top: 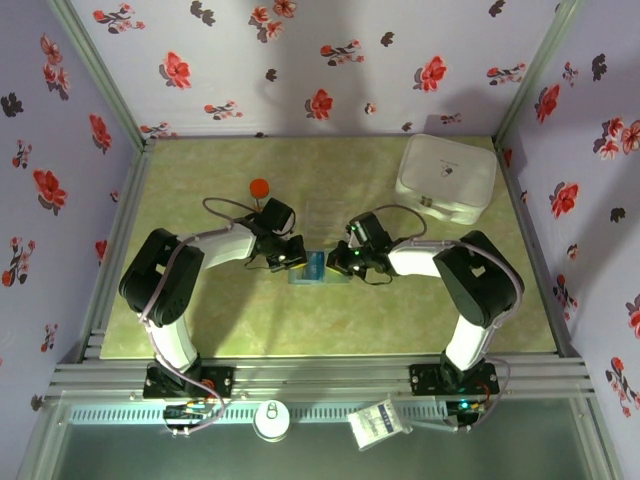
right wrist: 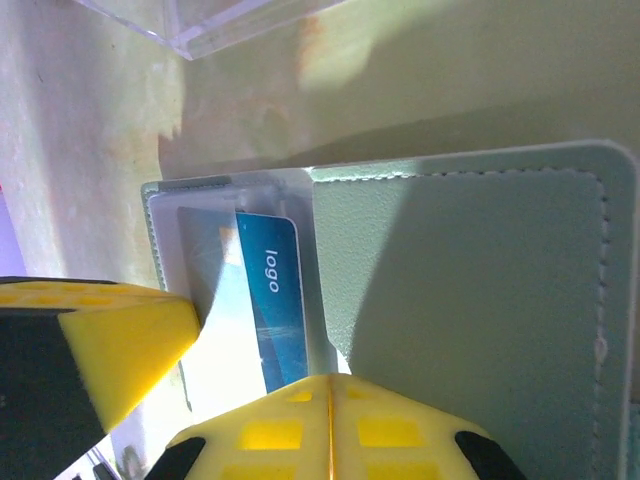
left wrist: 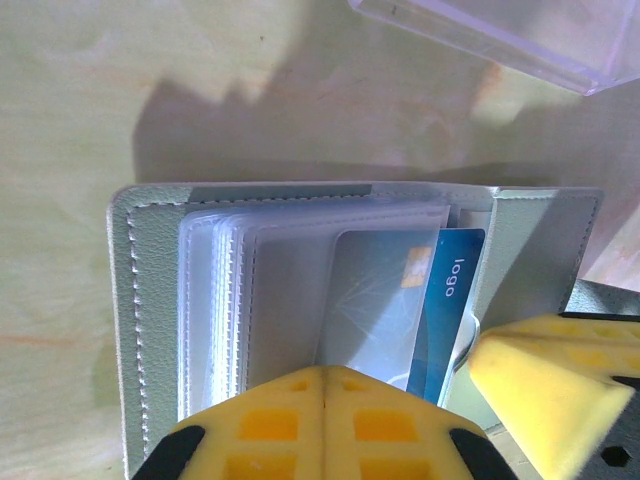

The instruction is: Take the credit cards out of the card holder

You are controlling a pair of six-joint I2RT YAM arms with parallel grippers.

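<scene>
- From above, the card holder lies open on the green counter, between the two arms' wrists.
- The left gripper is at the holder's left end and the right gripper at its right end, both down close over it.
- A clear plastic box sits just behind the holder, an orange-capped bottle is further back to the left of it, and a white lidded container stands well apart, back to the right.
- At the left wrist, the card holder shows its stitched pale-grey cover and a stack of clear sleeves.
- A pale card with a gold chip sits inside a sleeve. A blue card printed "logo" lies just beside it, towards the holder's fold.
- The left gripper has its jaws closed, the yellow pads flat together at the sleeves' near edge.
- The right gripper is at the fold side of the holder, and the clear plastic box lies beyond the holder.
- At the right wrist, the card holder turns its plain grey-green panel to the camera, with the blue card in the sleeves left of that panel.
- The right gripper has its jaws closed at the card's near end. Whether they pinch the card is hard to tell.
</scene>
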